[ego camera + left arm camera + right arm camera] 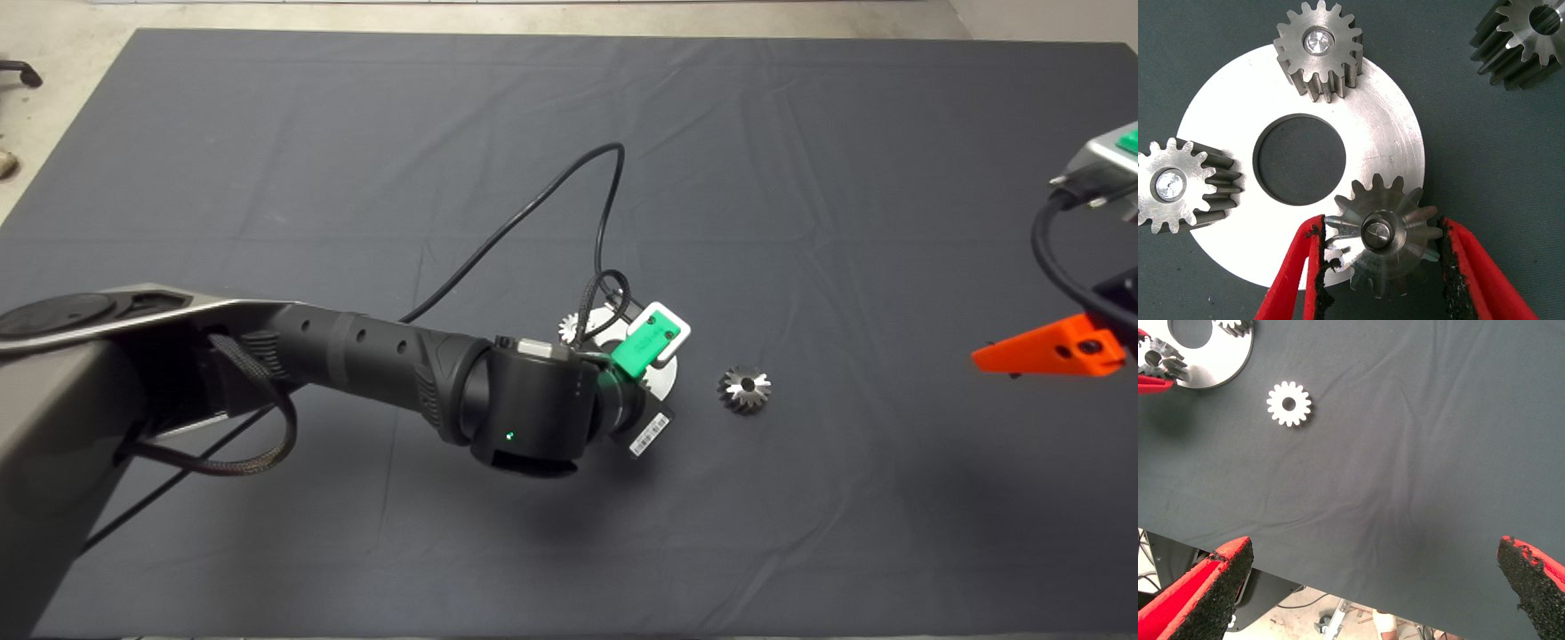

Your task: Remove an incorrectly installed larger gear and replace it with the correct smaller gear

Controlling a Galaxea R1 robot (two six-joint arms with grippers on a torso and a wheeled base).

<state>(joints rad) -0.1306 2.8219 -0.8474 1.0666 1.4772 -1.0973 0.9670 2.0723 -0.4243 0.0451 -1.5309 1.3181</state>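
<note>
A round steel disc [1385, 120] with a centre hole lies mid-mat [665, 378]. Two bright spur gears [1319, 53] [1175, 187] sit on its pins. The larger gear [1395, 250], dark and bevelled, sits on the disc's third pin. My left gripper [1381, 230] is straight above it, fingers [1305, 280] pressed to both sides of its teeth. The smaller gear [745, 389] lies loose on the mat just right of the disc, also showing in the left wrist view [1525, 37] and the right wrist view [1289, 403]. My right gripper [1371, 550] is open and empty at the right edge [1049, 351].
A black cable [533, 213] loops from the left wrist over the mat behind the disc. The left arm [373, 364] crosses the mat's left half. The right wrist view shows the mat's edge and the floor [1338, 613] beyond it.
</note>
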